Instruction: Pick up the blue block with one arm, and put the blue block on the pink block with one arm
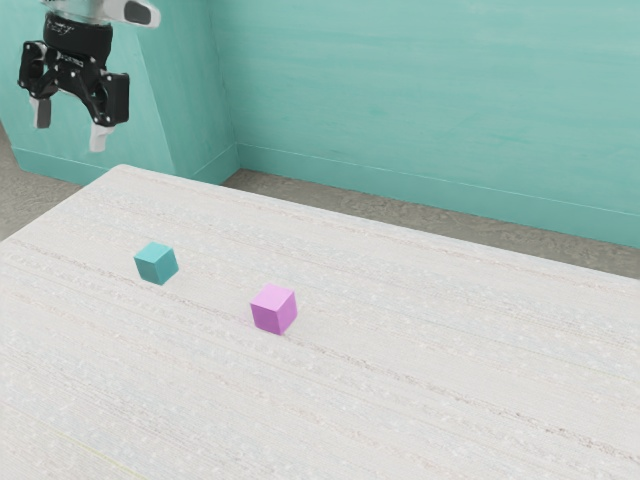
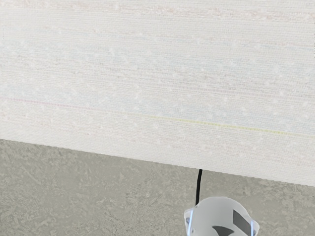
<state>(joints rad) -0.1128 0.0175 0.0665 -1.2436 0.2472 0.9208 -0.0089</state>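
Overhead, the gripper (image 1: 70, 128) is seen high above the desk (image 1: 450, 380) and well away from the pink block (image 1: 273, 307), toward the exterior view's left. Its fingers (image 1: 98, 138) are spread wide with nothing held between them. The blue block (image 1: 156, 262), a small teal-tinted cube, is set on the desk near the pink block, on the exterior view's left of it and apart from it; a strip of bare desk is seen between the two. Both cubes are matte and sharp-edged. The desk is pale with fine streaked grain. Behind the pink block, smooth teal walls (image 1: 420, 90) are met by a rough, speckled grey floor (image 1: 470, 222).
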